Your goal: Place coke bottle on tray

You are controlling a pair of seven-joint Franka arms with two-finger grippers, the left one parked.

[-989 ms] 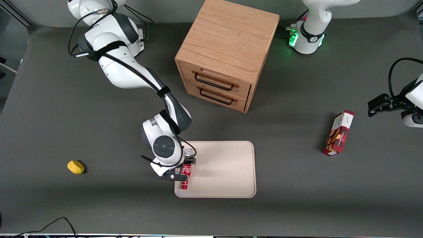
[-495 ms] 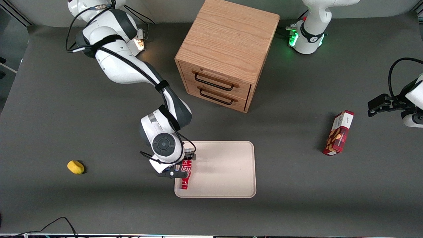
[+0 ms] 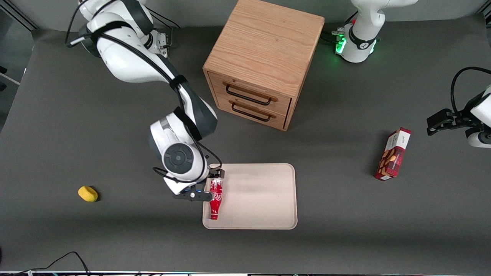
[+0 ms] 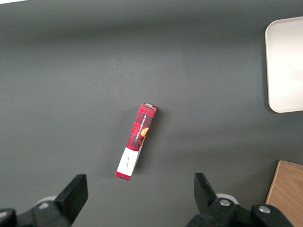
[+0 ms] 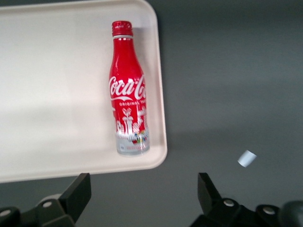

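Observation:
The coke bottle (image 3: 215, 197) (image 5: 128, 90), red with white script and a silvery base, lies flat on the beige tray (image 3: 261, 199) (image 5: 57, 94), along the rim at the working arm's end. Its cap points toward the front camera. My right gripper (image 3: 207, 184) (image 5: 144, 189) hangs open above the table, just off the tray's corner by the bottle's base end. It holds nothing and is not touching the bottle. Two corners of the tray (image 4: 286, 66) also show in the left wrist view.
A wooden two-drawer cabinet (image 3: 264, 61) stands farther from the front camera than the tray. A red snack box (image 3: 393, 154) (image 4: 136, 142) lies toward the parked arm's end. A yellow lump (image 3: 88, 193) lies toward the working arm's end. A small white scrap (image 5: 246, 158) lies on the table.
The right gripper has lifted and drawn away from the bottle toward the working arm's end. The bottle stays lying on the tray, now uncovered.

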